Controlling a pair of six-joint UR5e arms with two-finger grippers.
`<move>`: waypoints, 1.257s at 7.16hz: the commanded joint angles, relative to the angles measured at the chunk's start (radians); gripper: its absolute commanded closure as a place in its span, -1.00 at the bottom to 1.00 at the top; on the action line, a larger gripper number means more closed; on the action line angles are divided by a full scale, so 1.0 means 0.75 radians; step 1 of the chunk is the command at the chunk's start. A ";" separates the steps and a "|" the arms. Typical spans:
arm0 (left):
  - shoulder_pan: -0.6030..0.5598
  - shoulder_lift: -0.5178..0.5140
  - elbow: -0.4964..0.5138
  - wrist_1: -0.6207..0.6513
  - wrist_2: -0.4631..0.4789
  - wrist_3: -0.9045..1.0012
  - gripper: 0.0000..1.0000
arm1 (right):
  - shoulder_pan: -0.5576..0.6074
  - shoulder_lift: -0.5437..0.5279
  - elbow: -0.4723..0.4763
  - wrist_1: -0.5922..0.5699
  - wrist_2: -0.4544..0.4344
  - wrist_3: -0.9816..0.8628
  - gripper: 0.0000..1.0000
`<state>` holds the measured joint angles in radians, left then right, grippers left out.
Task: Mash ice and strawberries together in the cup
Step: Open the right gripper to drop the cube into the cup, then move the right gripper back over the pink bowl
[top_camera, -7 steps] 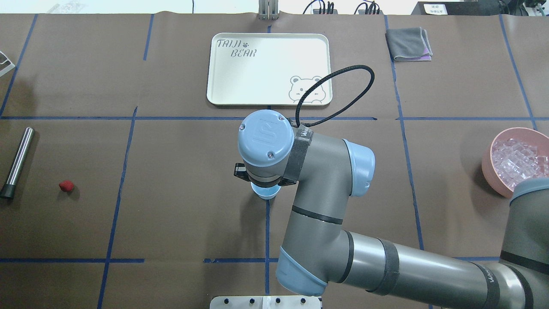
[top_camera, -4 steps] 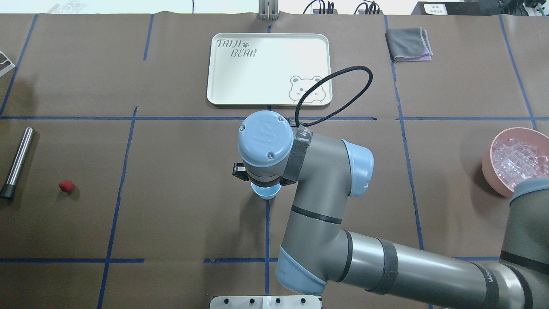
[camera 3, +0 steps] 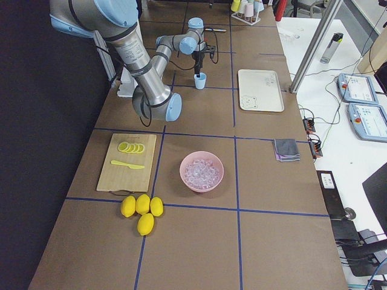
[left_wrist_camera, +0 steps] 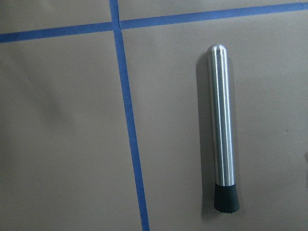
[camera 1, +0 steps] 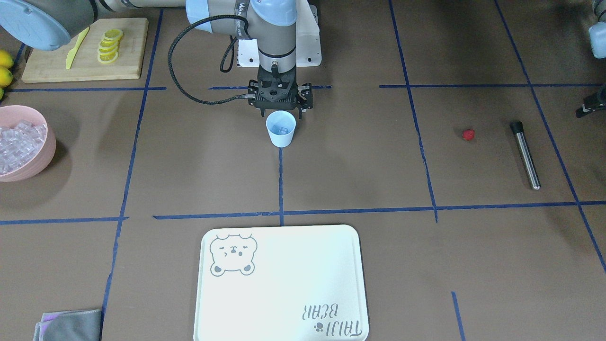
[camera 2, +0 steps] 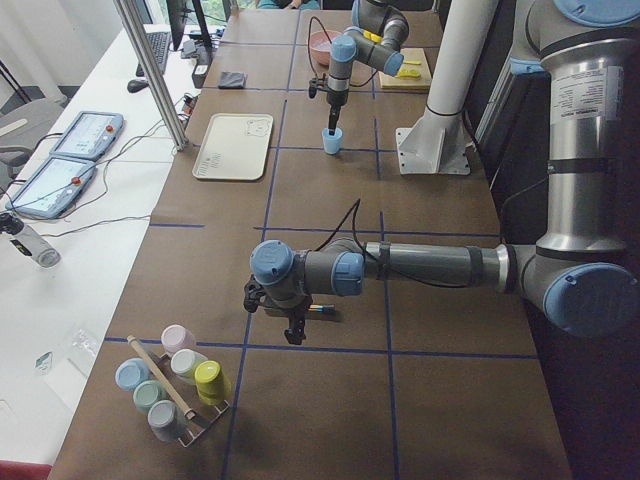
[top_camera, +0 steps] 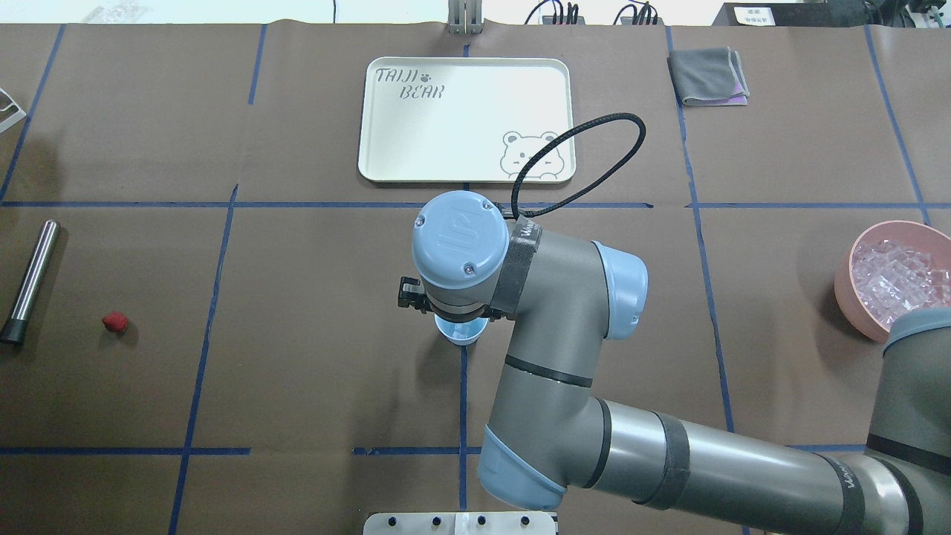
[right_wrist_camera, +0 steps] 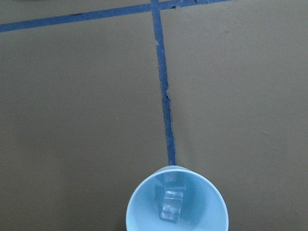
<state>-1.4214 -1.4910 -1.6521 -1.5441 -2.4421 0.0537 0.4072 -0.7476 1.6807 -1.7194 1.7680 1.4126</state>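
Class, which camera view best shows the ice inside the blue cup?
Right wrist-mounted: it looks straight into the cup, ice clear. Front-facing shows it tiny; overhead, the arm mostly hides the cup; side views too distant.

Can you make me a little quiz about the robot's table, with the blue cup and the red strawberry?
1. True or false: the strawberry lies on the table, outside the blue cup.
2. What is in the cup? A) an ice cube B) a lemon slice C) nothing
3. Fill in: the steel muddler lies closest to the ____.
Key: 1 true; 2 A; 3 strawberry.
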 commanded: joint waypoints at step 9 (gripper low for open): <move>0.001 0.000 0.000 -0.001 0.000 0.000 -1.00 | 0.632 -0.968 0.545 0.079 0.450 -1.105 -0.98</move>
<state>-1.4205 -1.4910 -1.6521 -1.5447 -2.4421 0.0537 0.7984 -1.3732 2.0810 -1.6899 2.0625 0.7240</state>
